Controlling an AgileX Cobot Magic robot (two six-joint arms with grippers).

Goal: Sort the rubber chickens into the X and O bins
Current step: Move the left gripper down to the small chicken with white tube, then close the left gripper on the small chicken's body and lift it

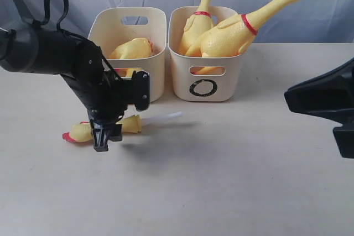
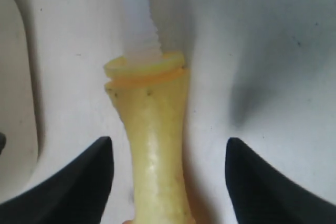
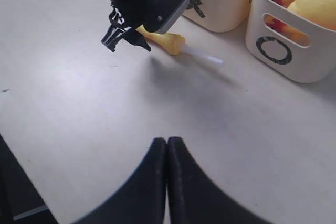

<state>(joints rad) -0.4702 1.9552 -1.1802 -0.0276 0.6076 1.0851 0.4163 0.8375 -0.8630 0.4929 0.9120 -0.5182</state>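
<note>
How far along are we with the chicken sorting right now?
Done: two whole chickens sit in the O bin, and a headless body is in the X bin. In hand: the left gripper, open, straddles the neck-and-head piece on the table, not yet gripping. Left: grasp it and bin it. The right gripper is shut, empty.

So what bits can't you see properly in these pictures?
The mark on the X bin: exterior view, the left gripper covers it.
The neck-and-head piece: left wrist view, the picture's edge cuts off its head.
The upright chicken: exterior view, the top edge cuts its head.
The yellow body in the X bin: exterior view, the bin's wall hides its lower part.
</note>
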